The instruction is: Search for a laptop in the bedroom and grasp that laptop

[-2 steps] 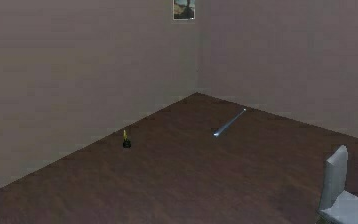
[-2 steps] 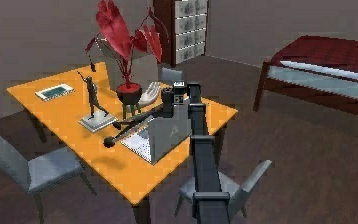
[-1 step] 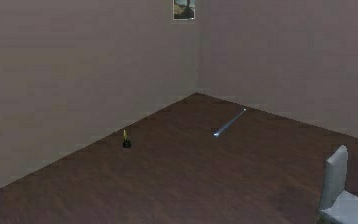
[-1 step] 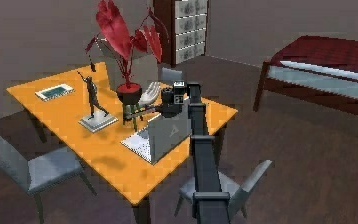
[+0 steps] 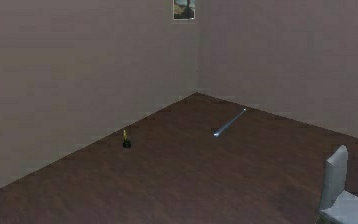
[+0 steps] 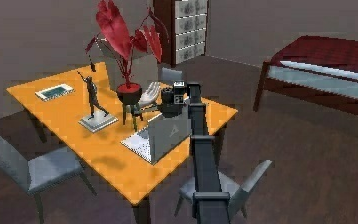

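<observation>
In the forward view you have a dark plank floor and a slim grey rod (image 5: 230,124) lying flat. In the arm side view the gripper (image 6: 169,99) is above the glossy orange table (image 6: 57,115), and you cannot tell whether it holds anything. The thin silver laptop (image 6: 155,140) stands open just short of it, and a red-leaved plant (image 6: 122,40) is near.

At the forward view's top edge, the wall picture (image 5: 184,9) is cut off, and a grey chair (image 5: 337,185) is clipped at the lower right corner. A small dark thing with a yellow tip (image 5: 126,140) on the floor is too small for us to name. In the arm side view, the bed (image 6: 322,65) runs off the right edge and the red plant (image 6: 122,35) off the top. The arm (image 6: 202,160) hides part of a second chair (image 6: 252,185) at the lower right. Things stand on the worktop (image 6: 57,115) behind the tool (image 6: 167,98), so we cannot tell whether it holds anything.
</observation>
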